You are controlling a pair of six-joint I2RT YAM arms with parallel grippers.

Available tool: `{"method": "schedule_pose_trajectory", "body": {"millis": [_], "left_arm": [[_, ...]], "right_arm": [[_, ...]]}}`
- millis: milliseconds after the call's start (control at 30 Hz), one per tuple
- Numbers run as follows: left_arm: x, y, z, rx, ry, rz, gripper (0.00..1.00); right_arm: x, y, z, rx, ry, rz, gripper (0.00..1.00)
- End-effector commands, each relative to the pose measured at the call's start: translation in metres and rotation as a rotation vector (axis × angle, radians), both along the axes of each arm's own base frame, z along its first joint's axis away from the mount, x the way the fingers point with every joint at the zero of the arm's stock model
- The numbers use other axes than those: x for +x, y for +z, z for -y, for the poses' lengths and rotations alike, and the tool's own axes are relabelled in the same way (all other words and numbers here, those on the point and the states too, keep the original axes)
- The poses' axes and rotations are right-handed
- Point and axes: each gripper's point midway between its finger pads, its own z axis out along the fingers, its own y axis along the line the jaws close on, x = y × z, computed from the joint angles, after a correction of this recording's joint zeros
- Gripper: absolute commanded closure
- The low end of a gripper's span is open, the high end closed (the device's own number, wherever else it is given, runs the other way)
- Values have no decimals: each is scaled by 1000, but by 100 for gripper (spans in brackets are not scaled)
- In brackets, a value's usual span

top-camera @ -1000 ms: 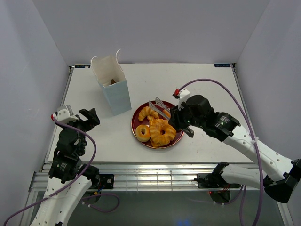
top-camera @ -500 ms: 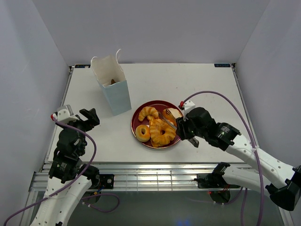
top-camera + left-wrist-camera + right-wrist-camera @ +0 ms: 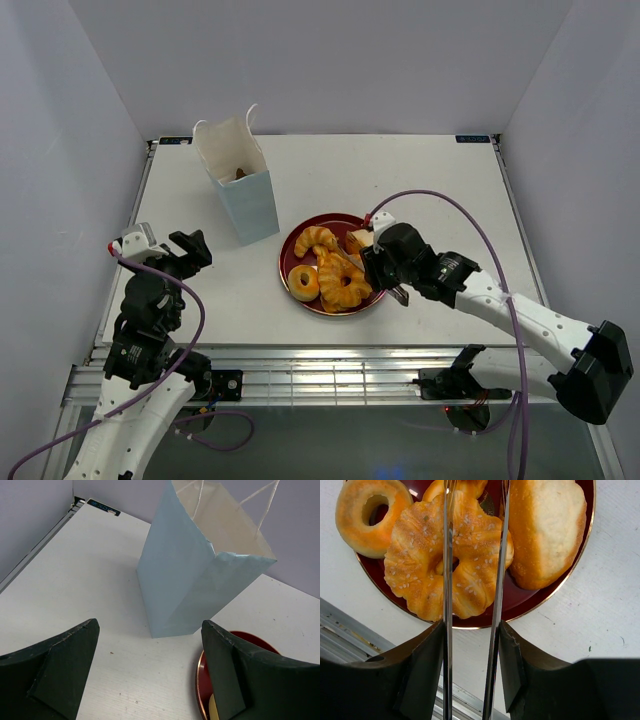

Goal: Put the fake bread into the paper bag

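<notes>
The fake bread lies on a dark red plate [image 3: 285, 262]: a twisted ring [image 3: 343, 282], a ring donut [image 3: 303, 283], a croissant [image 3: 315, 239] and a bun [image 3: 360, 240]. My right gripper [image 3: 385, 270] holds silver tongs [image 3: 497, 580]. The tong blades lie apart over the twisted ring [image 3: 415, 575], between the ring donut [image 3: 370, 515] and the bun [image 3: 547, 530]. Their tips are cut off by the frame. The pale blue paper bag [image 3: 245, 195] stands upright behind the plate, with a dark brown piece [image 3: 241, 174] inside. My left gripper [image 3: 165, 248] is open and empty, facing the bag [image 3: 190, 585].
The plate's rim [image 3: 202, 680] shows at the right of the left wrist view, close to the bag's base. The table's near edge and a metal rail [image 3: 350, 630] run just below the plate [image 3: 530, 600].
My right gripper has moved down with the tongs. The left arm has not moved.
</notes>
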Motion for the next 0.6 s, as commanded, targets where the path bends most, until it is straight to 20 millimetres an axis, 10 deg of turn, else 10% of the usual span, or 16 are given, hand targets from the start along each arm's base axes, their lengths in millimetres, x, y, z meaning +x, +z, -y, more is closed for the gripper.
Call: {"method": "schedule_pose_trajectory", "body": {"millis": [0, 567], "left_arm": [[1, -2, 2, 3, -7, -4, 7], [2, -2, 4, 2, -23, -4, 7]], "right_arm": [[23, 24, -16, 52, 3, 89, 50], [54, 5, -43, 23, 29, 46, 49]]}}
